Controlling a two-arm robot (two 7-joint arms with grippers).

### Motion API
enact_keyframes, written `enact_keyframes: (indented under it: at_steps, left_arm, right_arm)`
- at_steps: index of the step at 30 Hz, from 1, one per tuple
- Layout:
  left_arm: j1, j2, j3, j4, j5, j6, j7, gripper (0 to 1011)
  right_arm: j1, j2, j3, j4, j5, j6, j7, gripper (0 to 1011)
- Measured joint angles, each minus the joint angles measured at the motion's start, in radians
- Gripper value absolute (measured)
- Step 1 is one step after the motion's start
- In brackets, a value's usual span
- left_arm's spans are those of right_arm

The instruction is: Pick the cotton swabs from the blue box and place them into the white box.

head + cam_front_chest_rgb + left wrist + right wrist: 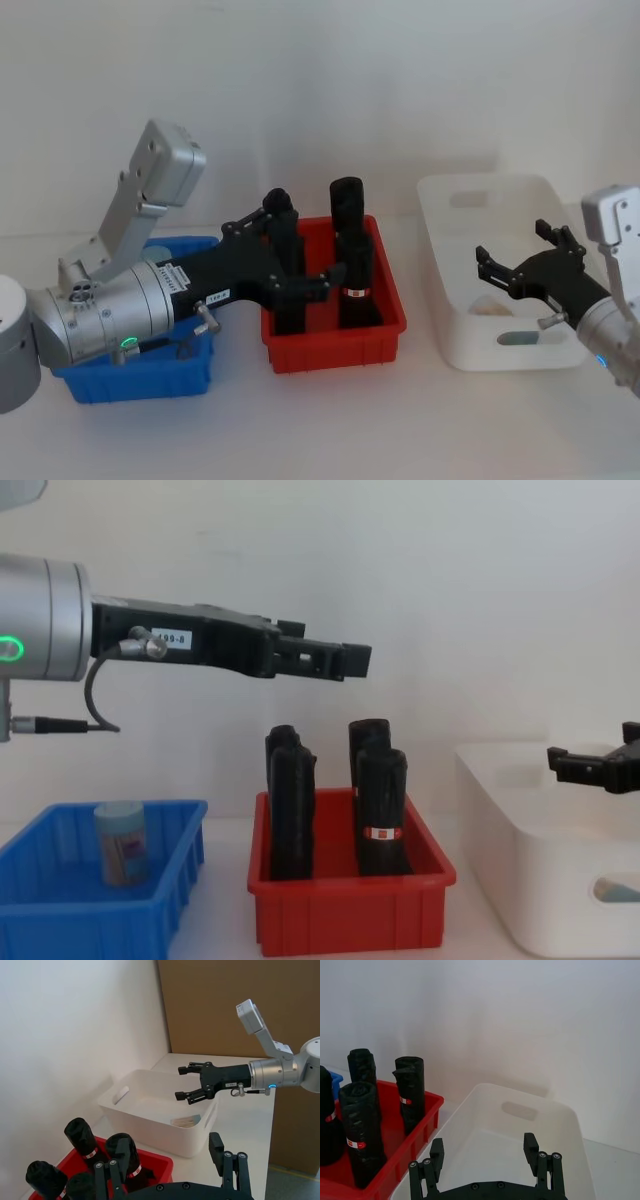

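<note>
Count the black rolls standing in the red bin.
4 black rolls upright in the red bin: two on its left side, two on its right. Others could hide behind.

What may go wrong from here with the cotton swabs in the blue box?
The left hand hangs open above the black rolls in the red bin; lowering here could topple them. The cotton swabs tub stands upright in the blue box; a poor grasp might tip it. The right hand hovers open over the white box.
</note>
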Motion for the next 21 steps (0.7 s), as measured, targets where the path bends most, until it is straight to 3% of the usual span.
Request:
enact_keyframes:
  at_steps: [21]
  left_arm:
    - [0.070,-0.031,0.057,0.013,0.060,-0.118,0.269,1004]
  right_arm:
    - [-0.194,0.010,0.009,-0.240,0.063,0.005,-0.066,1002]
